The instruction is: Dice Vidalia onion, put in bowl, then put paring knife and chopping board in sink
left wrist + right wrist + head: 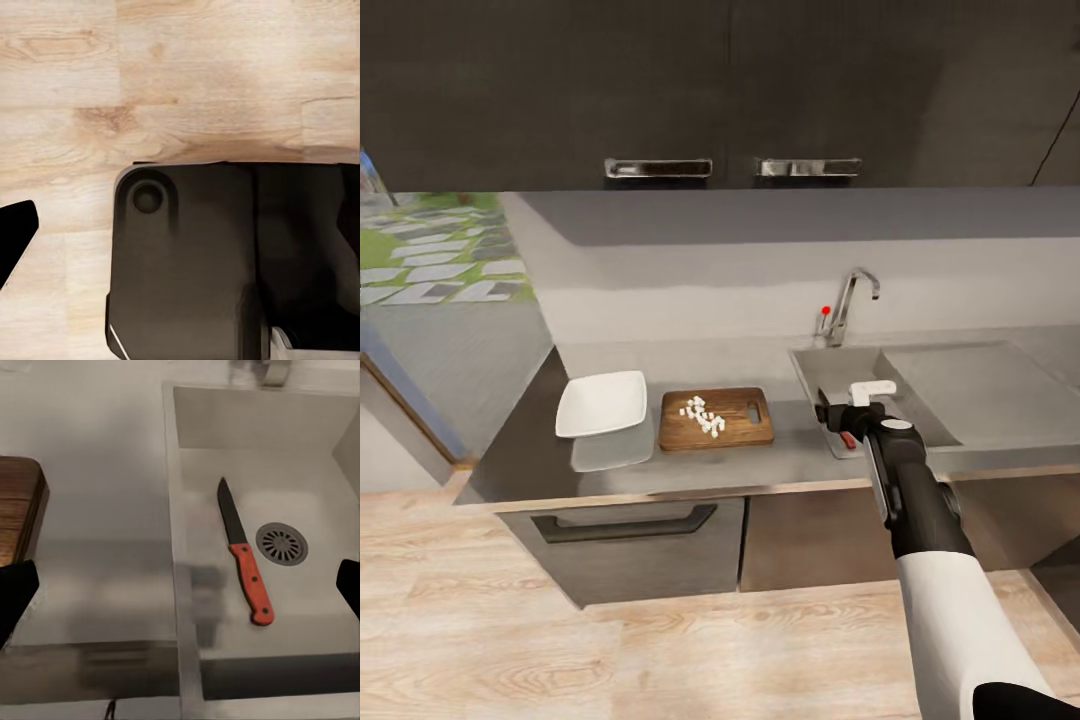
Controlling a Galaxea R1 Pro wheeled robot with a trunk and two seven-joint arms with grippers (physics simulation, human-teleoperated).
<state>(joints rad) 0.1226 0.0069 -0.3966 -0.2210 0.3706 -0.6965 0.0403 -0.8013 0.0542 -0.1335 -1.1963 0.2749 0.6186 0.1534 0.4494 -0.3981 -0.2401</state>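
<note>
The paring knife [244, 553], dark blade and red handle, lies flat on the sink [247, 420] floor beside the round drain [282, 543]. My right gripper [180, 592] hangs open above it with nothing between its fingers; in the head view the right gripper [842, 425] sits over the sink's [805, 370] front left corner. The chopping board [740, 430] rests on the countertop [780, 450] with the diced onion [703, 417], small white cubes, on it. The white bowl [601, 402] stands left of the board and looks empty. My left gripper [180, 232] points at the floor, open.
The chrome tap [850, 300] with a red knob stands behind the sink, and the drainboard [970, 385] lies to its right. Dark wall cabinets [660, 90] hang overhead. The board's end [19, 510] shows in the right wrist view. The robot's dark base [187, 262] stands on the wooden floor [150, 75].
</note>
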